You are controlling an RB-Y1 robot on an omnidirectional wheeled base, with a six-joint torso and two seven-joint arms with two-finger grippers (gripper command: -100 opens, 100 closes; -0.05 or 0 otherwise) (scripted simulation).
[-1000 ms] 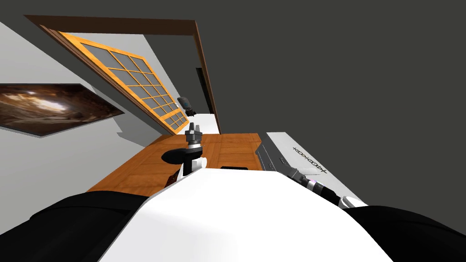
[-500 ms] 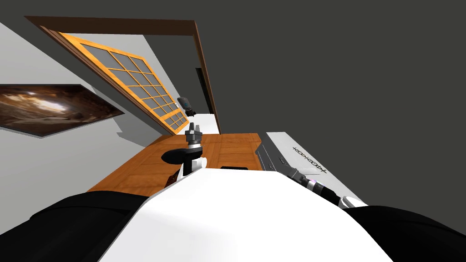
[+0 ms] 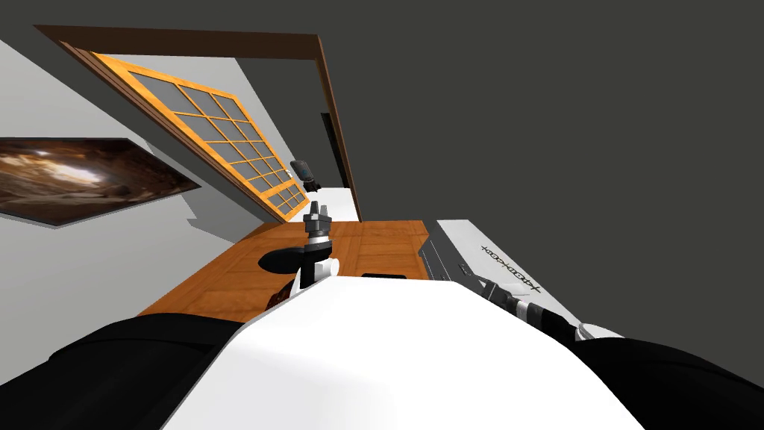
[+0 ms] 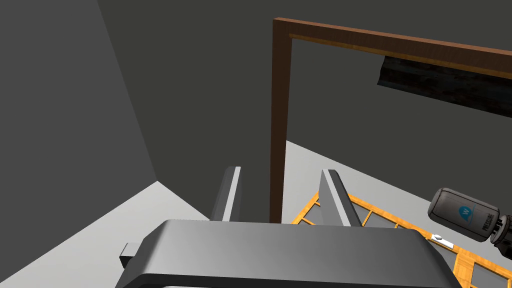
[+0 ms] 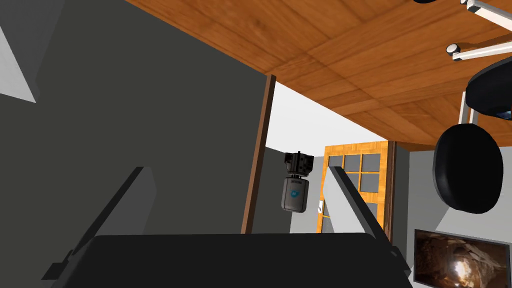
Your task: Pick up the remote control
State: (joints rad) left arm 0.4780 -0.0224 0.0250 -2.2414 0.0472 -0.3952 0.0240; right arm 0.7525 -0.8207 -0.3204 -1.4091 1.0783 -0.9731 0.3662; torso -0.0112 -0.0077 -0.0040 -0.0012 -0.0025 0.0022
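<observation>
My left gripper [image 3: 316, 207] is raised over the wooden floor [image 3: 373, 246] and points toward the doorway. In the left wrist view its fingers [image 4: 230, 192] stand apart with nothing between them, so the left gripper [image 4: 280, 195] is open. My right gripper [image 3: 485, 286] sits low at the right, beside a white box [image 3: 485, 254]. Its fingers [image 5: 350, 200] are spread wide and empty, so the right gripper [image 5: 240, 200] is open too. A small flat black shape [image 3: 384, 275] lies on the floor close in front of me; I cannot tell what it is.
A brown door frame [image 3: 336, 149] stands ahead, with an orange glazed door [image 3: 224, 142] swung open to its left. A dark grey canister with a blue logo [image 3: 302, 170] [image 4: 465, 215] [image 5: 294, 194] stands past the doorway. A framed picture [image 3: 82, 175] hangs on the left wall.
My head view has shifted slightly. The right forearm has slid a little toward the lower right. The right gripper is open wider than the left.
</observation>
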